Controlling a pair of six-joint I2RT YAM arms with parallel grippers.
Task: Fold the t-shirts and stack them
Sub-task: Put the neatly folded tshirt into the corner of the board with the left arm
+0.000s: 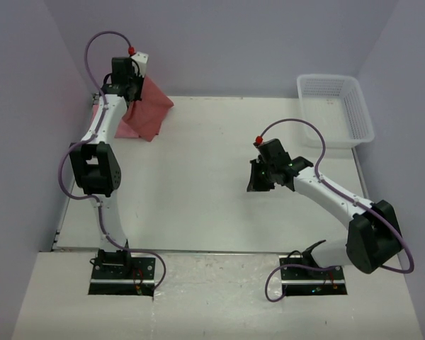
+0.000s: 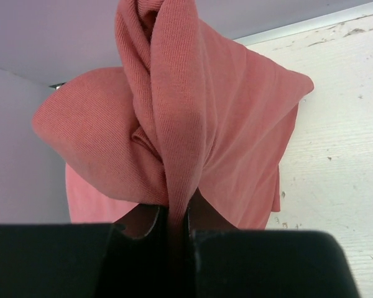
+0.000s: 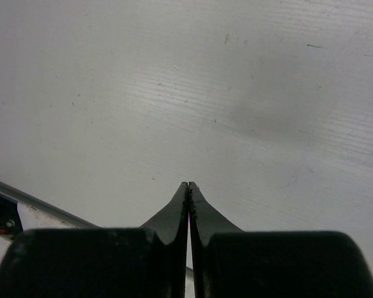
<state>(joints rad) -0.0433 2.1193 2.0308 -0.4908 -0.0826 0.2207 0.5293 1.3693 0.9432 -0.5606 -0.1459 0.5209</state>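
At the far left corner of the white tabletop [image 1: 198,205], the left gripper [image 2: 177,214] is pinching a twisted bunch of a dusty brick-red cotton t-shirt [image 1: 150,108]. Its jaws are closing tightly on the fabric. The shirt is hanging raised from the grip in a crumpled drape, its lower part reaching down to the tabletop by the far edge. A paler pink part of the same shirt is showing just behind and beneath the bunch, though its outline is mostly hidden.

Toward the right side of the tabletop, the right gripper [image 3: 188,185] is hovering over bare surface with its jaws pressed together, holding nothing. A white plastic lattice basket [image 1: 361,120] is sitting at the far right corner, well apart from both arms.

The step in hand appears to be picking up the first shirt, before any folding. The next move likely calls for carrying the shirt toward the middle of the tabletop and spreading it flat, with the left gripper opening, then closing again, while the right stays shut.
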